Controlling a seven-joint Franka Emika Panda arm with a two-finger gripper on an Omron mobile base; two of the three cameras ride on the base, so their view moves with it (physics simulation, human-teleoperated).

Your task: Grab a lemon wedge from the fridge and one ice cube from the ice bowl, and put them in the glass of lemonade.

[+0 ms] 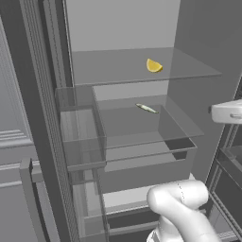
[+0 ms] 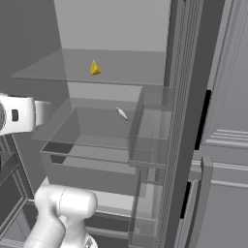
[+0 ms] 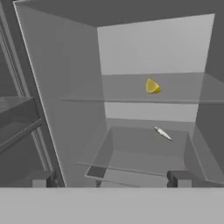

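The fridge [image 1: 123, 23] [image 2: 111, 24] [image 3: 65, 87] stands open in front of me. On its upper glass shelf [image 1: 108, 68] lies the small yellow lemon wedge [image 1: 153, 65] [image 2: 95, 68] [image 3: 152, 86], alone and untouched. My gripper [image 3: 110, 179] is open and holds nothing. It points into the fridge from outside, lower than the wedge and well short of it. The white hand [image 1: 228, 112] [image 2: 19, 115] hangs at the fridge's open side, level with the second shelf. The ice bowl, ice cube and glass of lemonade are out of view.
A thin pale green-white item [image 1: 146, 108] [image 2: 122, 114] [image 3: 162, 133] lies on the second glass shelf. Clear door bins [image 1: 80, 137] [image 2: 150, 140] line the open door. A drawer [image 1: 142, 165] sits under the shelves. Light grey cabinets [image 1: 14, 118] [image 2: 227, 145] flank the fridge.
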